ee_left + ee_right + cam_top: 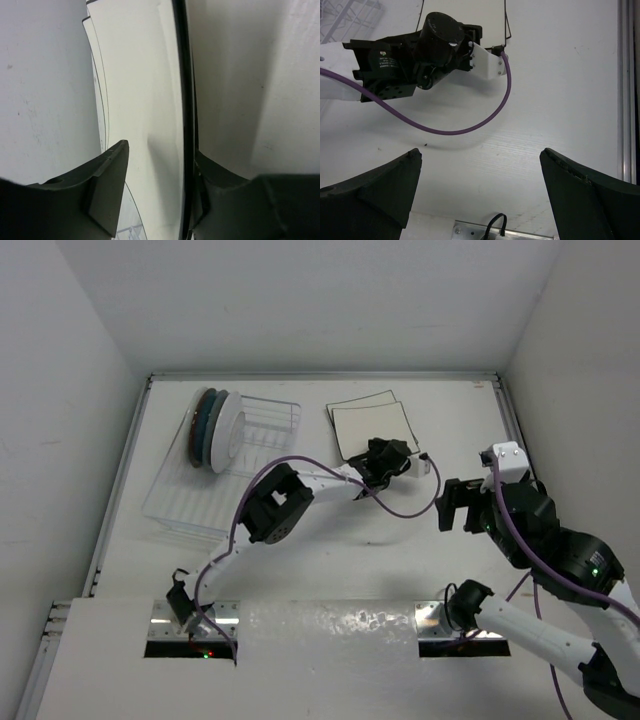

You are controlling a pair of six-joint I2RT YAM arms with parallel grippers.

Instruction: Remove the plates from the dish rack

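white left arm [325, 483] stretches to the square plates [365, 420], left gripper [388, 448] straddling one edge, hold unclear; right gripper [479, 152] spread wide.

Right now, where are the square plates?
Top view: the square plates lie stacked right of the dish rack, the left pincer at their near edge.

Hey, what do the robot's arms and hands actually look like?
Both arms, left arm and right arm, have white links with bulky black joints. A purple cable runs along each. The left hand and right hand are black with dark wedge-shaped fingers. The right arm carries a white block by its wrist and a small green light.
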